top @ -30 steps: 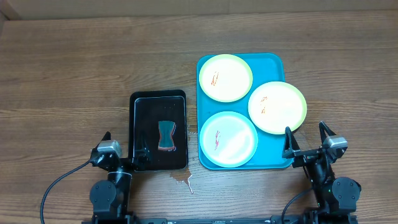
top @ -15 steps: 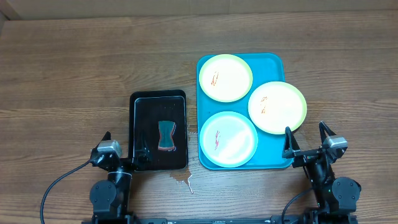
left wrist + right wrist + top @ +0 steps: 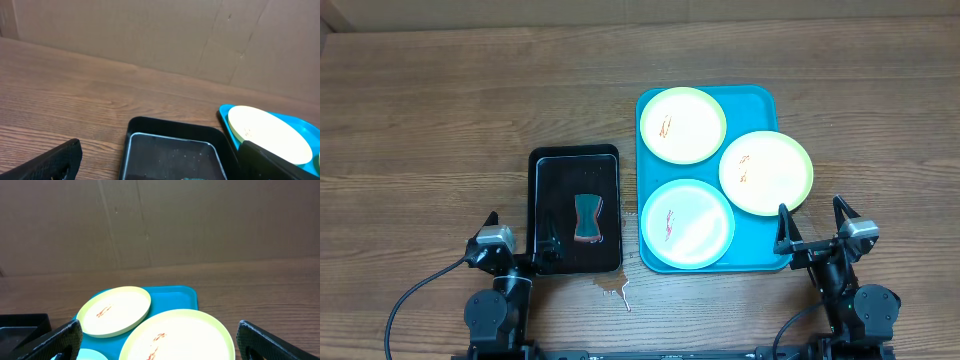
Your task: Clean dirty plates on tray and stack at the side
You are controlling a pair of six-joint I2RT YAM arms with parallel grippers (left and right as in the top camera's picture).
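Note:
The turquoise tray [image 3: 757, 103] holds three smeared plates: a yellow-green one at the far left [image 3: 682, 124], a yellow-green one at the right [image 3: 766, 172] overhanging the rim, and a blue-mint one in front [image 3: 688, 223]. My right gripper [image 3: 817, 231] is open and empty just right of the tray's near right corner. In the right wrist view the two yellow-green plates [image 3: 114, 311] [image 3: 180, 335] lie ahead between the fingers [image 3: 156, 345]. My left gripper [image 3: 517, 240] is open and empty at the black tray's near left corner; its fingers [image 3: 160, 167] straddle it.
A smaller black tray [image 3: 548, 170] holds a sponge [image 3: 587, 218] left of the turquoise tray. A small wet spot [image 3: 615, 290] lies on the wooden table in front of it. A cardboard wall [image 3: 160, 220] stands behind the table.

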